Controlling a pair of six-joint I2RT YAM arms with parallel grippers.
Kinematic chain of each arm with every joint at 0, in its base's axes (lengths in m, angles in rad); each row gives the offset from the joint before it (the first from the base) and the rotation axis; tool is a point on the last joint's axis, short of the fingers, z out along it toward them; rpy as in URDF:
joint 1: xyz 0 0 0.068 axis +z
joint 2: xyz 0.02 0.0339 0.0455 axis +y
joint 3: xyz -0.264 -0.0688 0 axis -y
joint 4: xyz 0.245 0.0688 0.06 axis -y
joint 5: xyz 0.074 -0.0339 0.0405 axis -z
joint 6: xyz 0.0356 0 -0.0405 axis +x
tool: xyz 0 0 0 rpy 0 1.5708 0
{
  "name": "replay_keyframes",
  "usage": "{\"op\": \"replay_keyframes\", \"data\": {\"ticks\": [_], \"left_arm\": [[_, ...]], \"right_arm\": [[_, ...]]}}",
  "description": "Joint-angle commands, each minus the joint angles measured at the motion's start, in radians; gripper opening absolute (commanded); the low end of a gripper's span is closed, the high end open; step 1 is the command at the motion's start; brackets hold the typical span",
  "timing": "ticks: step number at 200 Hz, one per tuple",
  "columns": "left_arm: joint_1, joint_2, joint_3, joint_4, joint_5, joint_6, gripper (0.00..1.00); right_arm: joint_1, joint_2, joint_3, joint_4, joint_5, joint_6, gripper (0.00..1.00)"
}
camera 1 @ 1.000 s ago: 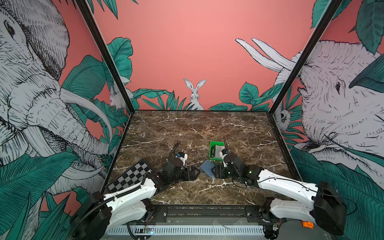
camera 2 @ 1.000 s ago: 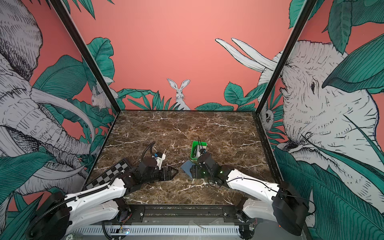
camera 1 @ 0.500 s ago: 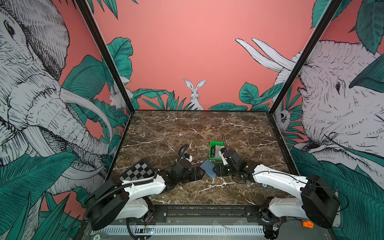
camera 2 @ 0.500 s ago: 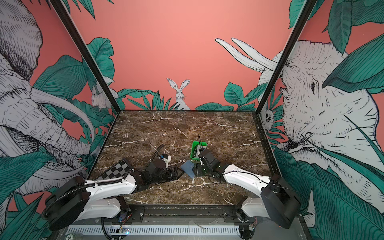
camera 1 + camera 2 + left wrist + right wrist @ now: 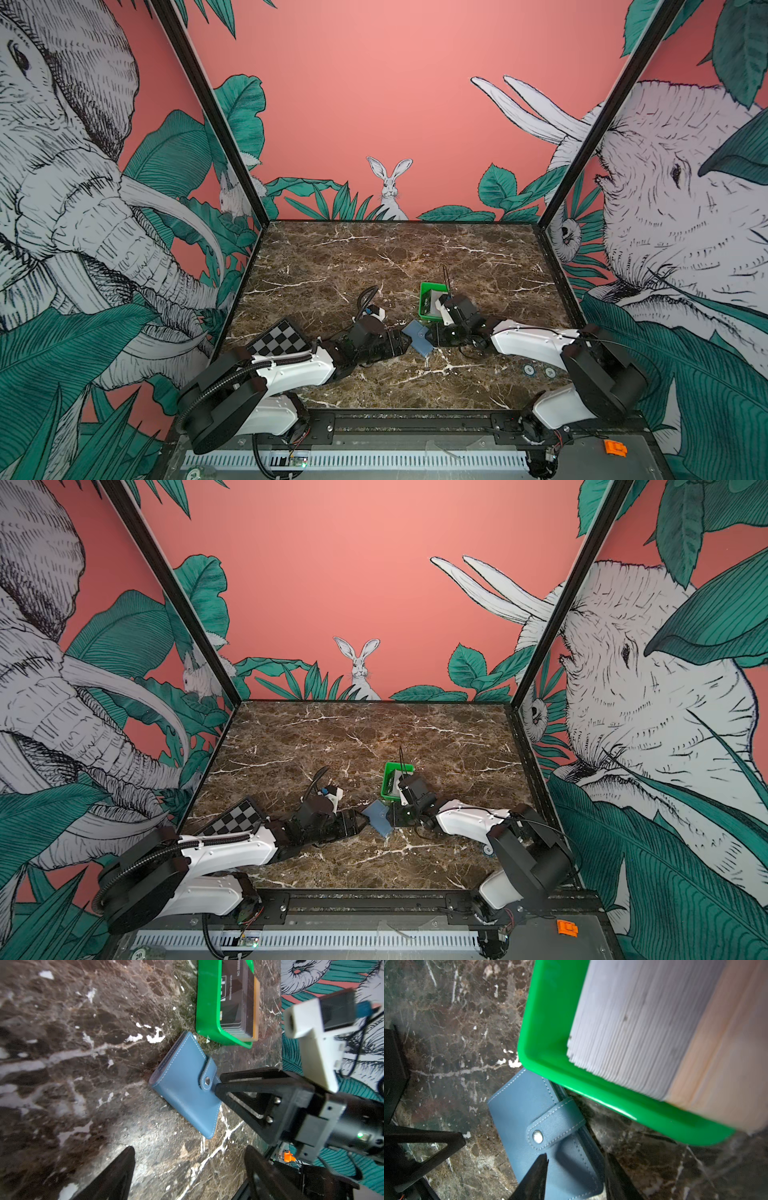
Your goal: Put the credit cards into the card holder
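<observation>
We see the card holder (image 5: 419,338) lying shut, its tab snapped, on the marble table (image 5: 374,257) between our two grippers. The left gripper (image 5: 189,1148) sits just left of it, jaws wide apart and touching nothing. The right gripper (image 5: 576,1156) reaches in from the right, and its fingers straddle the holder's tab-side edge. They do not clamp it yet. Just beyond the holder on the far side, the green tray (image 5: 207,1012) holds the stacked credit cards (image 5: 643,1032). A checkerboard (image 5: 278,338) lies well apart at the near left.
</observation>
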Motion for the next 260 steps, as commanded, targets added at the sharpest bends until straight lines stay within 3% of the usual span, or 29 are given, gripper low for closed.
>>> {"op": "replay_keyframes", "data": {"ticks": [1,107,134,163,200,260], "left_arm": [[0.035,-0.034,-0.030,0.044,0.043,-0.001,0.83],[0.138,-0.058,-0.032,-0.020,0.151,0.095,0.80],[0.138,-0.020,-0.023,0.002,0.184,0.111,0.78],[0.138,0.053,-0.006,0.062,0.232,0.126,0.75],[0.139,0.147,0.005,0.163,0.277,0.124,0.70],[0.147,0.224,0.096,0.073,0.289,0.197,0.69]], "right_arm": [[-0.003,0.003,-0.031,0.070,0.009,0.050,0.44],[0.183,-0.102,-0.082,0.078,-0.002,0.137,0.42],[0.167,-0.174,-0.085,0.001,0.107,0.124,0.42],[0.097,-0.140,-0.059,0.002,0.073,0.109,0.41],[0.084,-0.048,0.007,0.010,0.046,0.105,0.38],[0.072,0.036,0.018,0.036,0.071,0.152,0.32]]}}
